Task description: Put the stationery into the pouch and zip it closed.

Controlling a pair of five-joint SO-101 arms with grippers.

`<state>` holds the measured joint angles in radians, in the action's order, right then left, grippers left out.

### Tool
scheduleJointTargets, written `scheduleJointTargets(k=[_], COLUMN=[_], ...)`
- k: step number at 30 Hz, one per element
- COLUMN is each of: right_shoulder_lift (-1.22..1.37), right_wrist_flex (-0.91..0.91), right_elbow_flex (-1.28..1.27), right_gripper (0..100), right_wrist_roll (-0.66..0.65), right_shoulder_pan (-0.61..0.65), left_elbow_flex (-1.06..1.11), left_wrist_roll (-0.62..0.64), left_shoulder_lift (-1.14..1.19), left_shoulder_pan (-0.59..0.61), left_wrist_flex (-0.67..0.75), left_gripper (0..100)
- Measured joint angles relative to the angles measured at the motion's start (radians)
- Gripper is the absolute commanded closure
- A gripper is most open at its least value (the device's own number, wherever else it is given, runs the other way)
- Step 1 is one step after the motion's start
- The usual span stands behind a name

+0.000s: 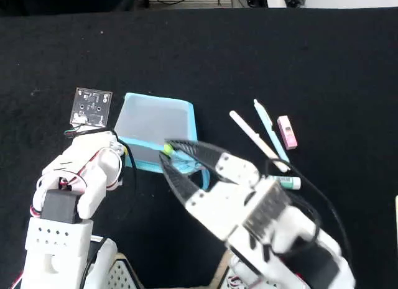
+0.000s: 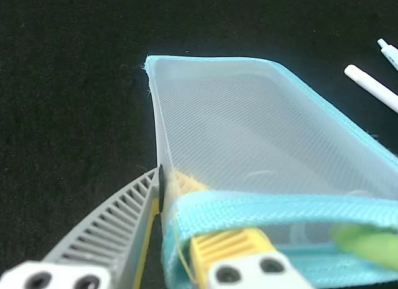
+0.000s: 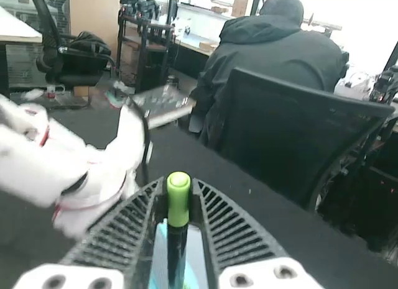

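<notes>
A translucent pouch (image 1: 155,122) with a light-blue zip edge lies left of the table's centre, its opening towards the arms. My left gripper (image 1: 122,152) is shut on the pouch's near left corner, and the left wrist view shows its fingers (image 2: 163,184) pinching the pouch (image 2: 249,133) wall. My right gripper (image 1: 166,152), black-fingered, is shut on a green-capped pen (image 1: 168,150) at the pouch's open edge. In the right wrist view the pen (image 3: 178,199) stands between the right gripper (image 3: 178,191) fingers. Its green cap (image 2: 367,242) also shows at the pouch mouth.
To the right of the pouch lie a white pen (image 1: 255,135), a blue pen (image 1: 270,130), a pink eraser (image 1: 286,132) and a green-and-white marker (image 1: 288,182). The tabletop is black cloth. The left arm (image 3: 62,171) is close beside the right gripper.
</notes>
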<state>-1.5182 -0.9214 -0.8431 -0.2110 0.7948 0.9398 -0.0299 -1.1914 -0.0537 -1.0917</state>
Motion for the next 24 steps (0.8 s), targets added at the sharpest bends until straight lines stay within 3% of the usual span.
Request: scheduleJointTargets(k=[7, 17, 22, 24], right_shoulder_lift=[-0.126, -0.120, 0.015, 0.049], right_wrist_flex=[-0.255, -0.075, -0.031, -0.060], right_elbow_flex=[-0.150, -0.339, -0.321, -0.276], right_gripper=[98.7, 97.6, 75.1, 73.8], right_wrist_roll=[-0.126, -0.160, -0.155, -0.114], right_shoulder_pan=[-0.006, -0.008, -0.006, -0.003], left_elbow_flex=[0.000, 0.000, 0.000, 0.000], left_wrist_roll=[0.000, 0.000, 0.000, 0.000], left_shoulder_lift=[0.002, 0.002, 0.002, 0.002], left_shoulder_pan=[0.003, 0.003, 0.003, 0.003], left_wrist_flex=[0.000, 0.000, 0.000, 0.000], left_gripper=[97, 97, 97, 97])
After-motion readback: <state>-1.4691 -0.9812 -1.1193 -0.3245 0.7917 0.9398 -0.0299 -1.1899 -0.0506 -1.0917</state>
